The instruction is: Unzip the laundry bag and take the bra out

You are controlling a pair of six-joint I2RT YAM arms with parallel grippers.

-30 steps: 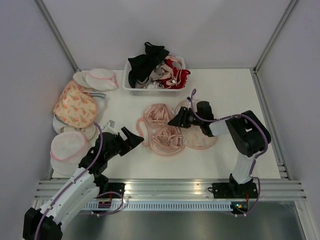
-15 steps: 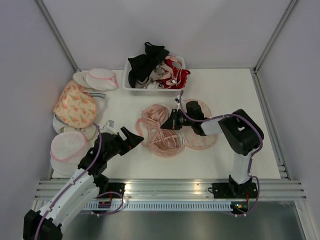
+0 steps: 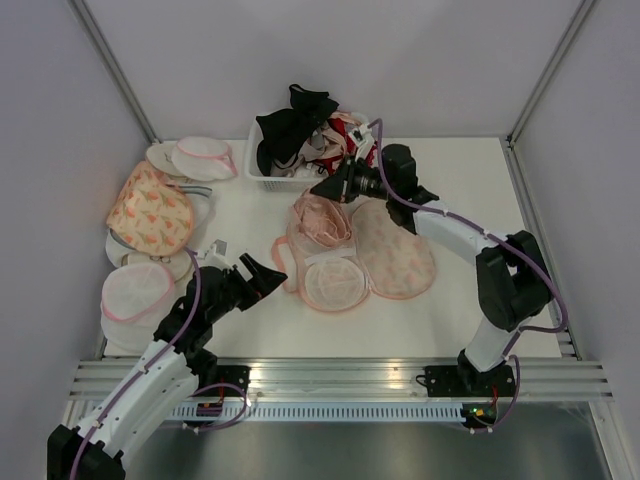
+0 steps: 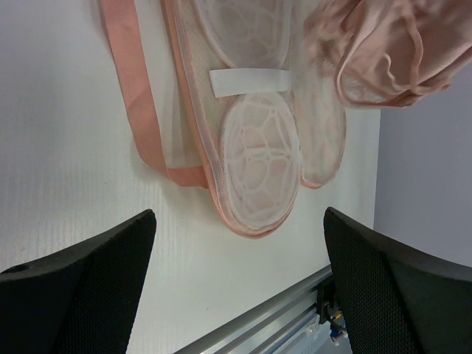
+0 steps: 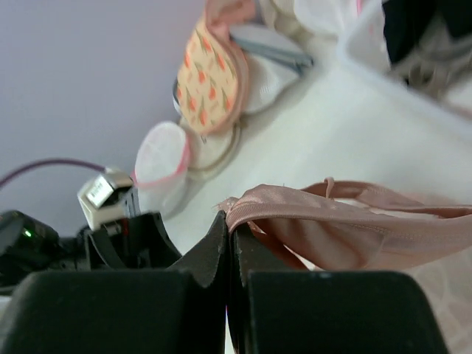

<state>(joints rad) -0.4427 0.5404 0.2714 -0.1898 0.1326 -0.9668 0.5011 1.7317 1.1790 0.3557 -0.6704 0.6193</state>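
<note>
The laundry bag [image 3: 395, 250] lies unzipped and spread flat mid-table, its white mesh half [image 3: 335, 283] toward the left arm. My right gripper [image 3: 322, 188] is shut on an edge of the pale pink bra [image 3: 320, 222] and holds it above the bag, near the basket. In the right wrist view the fingers [image 5: 228, 221] pinch the bra's band [image 5: 332, 221], and the cups hang to the right. My left gripper [image 3: 265, 272] stands open and empty just left of the bag. Its wrist view shows the jaws wide [image 4: 237, 221], the mesh half [image 4: 262, 162] ahead, and the bra [image 4: 383, 59] hanging at upper right.
A white basket [image 3: 300, 180] with black and red bras stands at the back. Along the left edge lie a leaf-print pouch [image 3: 150, 210] and white mesh pouches [image 3: 135, 290] with pink rims. The metal rail [image 3: 340, 375] borders the near edge.
The right gripper closed on the bra and carried it up and back toward the basket, uncovering the bag's mesh half. The left arm has not moved.
</note>
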